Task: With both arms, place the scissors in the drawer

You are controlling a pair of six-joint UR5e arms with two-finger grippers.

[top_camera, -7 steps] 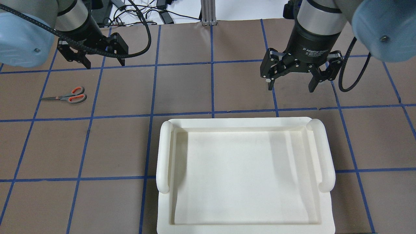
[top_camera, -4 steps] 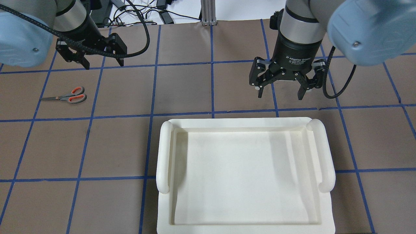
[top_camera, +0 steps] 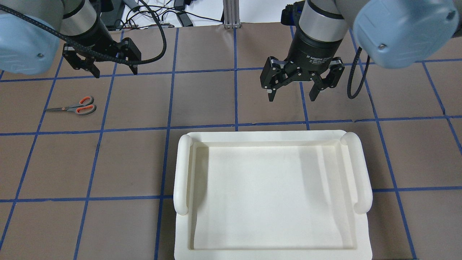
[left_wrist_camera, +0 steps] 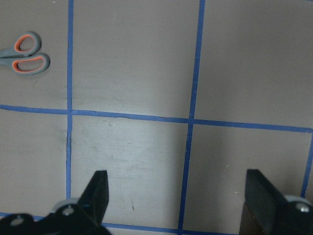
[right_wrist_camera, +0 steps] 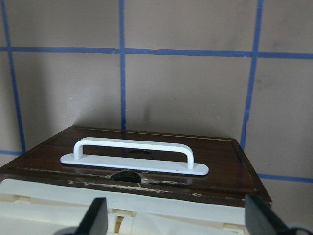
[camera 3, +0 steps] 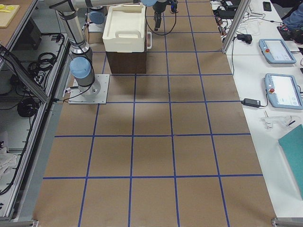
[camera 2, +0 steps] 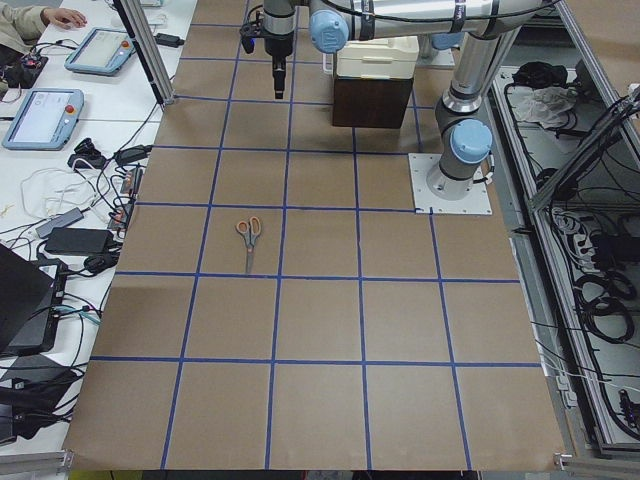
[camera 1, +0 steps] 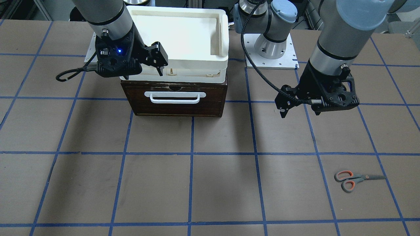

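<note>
The scissors (top_camera: 74, 107) lie flat on the brown table at the left, blades pointing left; they also show in the front view (camera 1: 357, 179) and the left wrist view (left_wrist_camera: 24, 54). My left gripper (top_camera: 116, 72) is open and empty, above the table beyond the scissors. The dark brown drawer (camera 1: 177, 98) is shut, its white bar handle (right_wrist_camera: 134, 154) facing away from me. My right gripper (top_camera: 291, 98) is open and empty, above the drawer's front edge, and also shows in the front view (camera 1: 144, 72).
A white plastic bin (top_camera: 182, 173) with rounded side handles sits on top of the drawer unit. Blue tape lines grid the table. Cables and devices lie past the table's far edge (top_camera: 173, 14).
My right gripper has moved left in the overhead view, staying open, and now hangs over the drawer's front. The left gripper and the scissors have hardly moved.
</note>
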